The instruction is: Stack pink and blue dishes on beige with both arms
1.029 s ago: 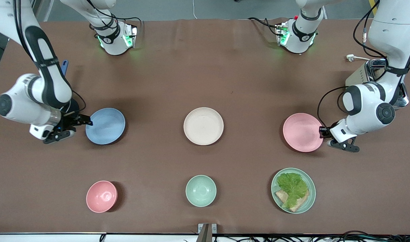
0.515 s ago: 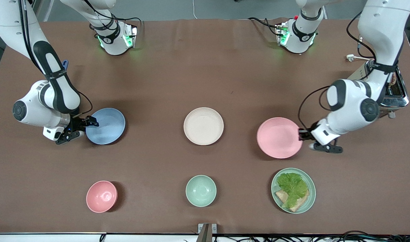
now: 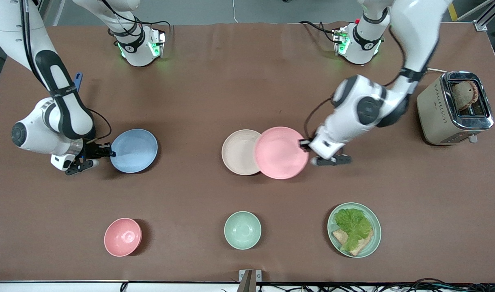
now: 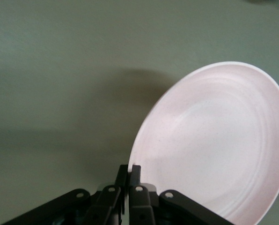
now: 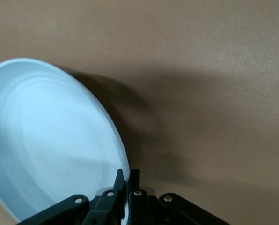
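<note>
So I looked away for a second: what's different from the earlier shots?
The left gripper, shut on the pink plate, carried it from the left arm's end until it overlaps the beige plate. The right gripper, shut on the blue plate, shifted it slightly toward the beige plate. The bowls and the lettuce plate stayed put.

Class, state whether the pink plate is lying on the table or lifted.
Lifted. The left gripper pinches the pink plate by its rim, and it overlaps the beige plate, casting a shadow below.
</note>
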Robot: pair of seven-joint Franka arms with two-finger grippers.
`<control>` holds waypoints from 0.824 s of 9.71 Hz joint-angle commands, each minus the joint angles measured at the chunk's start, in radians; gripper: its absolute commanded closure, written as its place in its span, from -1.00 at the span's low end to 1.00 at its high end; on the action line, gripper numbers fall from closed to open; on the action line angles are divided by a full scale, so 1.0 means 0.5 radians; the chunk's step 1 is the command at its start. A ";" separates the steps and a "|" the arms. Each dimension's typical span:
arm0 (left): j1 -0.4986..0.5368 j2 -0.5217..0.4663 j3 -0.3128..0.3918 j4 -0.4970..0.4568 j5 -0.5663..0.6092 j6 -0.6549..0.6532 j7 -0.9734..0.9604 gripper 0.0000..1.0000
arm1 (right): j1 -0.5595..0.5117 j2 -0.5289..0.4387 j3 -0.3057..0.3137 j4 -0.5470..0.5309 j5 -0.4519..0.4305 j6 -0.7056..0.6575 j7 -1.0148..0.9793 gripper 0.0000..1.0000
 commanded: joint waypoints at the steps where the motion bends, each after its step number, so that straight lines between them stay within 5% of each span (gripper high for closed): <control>1: -0.161 0.233 0.018 0.059 0.153 0.169 -0.310 1.00 | 0.023 -0.020 -0.066 0.202 0.036 -0.358 0.074 0.99; 5: -0.312 0.387 0.024 0.059 0.392 0.311 -0.620 0.99 | 0.157 -0.139 -0.054 0.574 0.018 -1.062 0.756 0.99; 8: -0.361 0.506 0.027 0.178 0.417 0.314 -0.731 0.91 | 0.250 -0.225 0.267 0.578 0.042 -1.042 1.374 0.99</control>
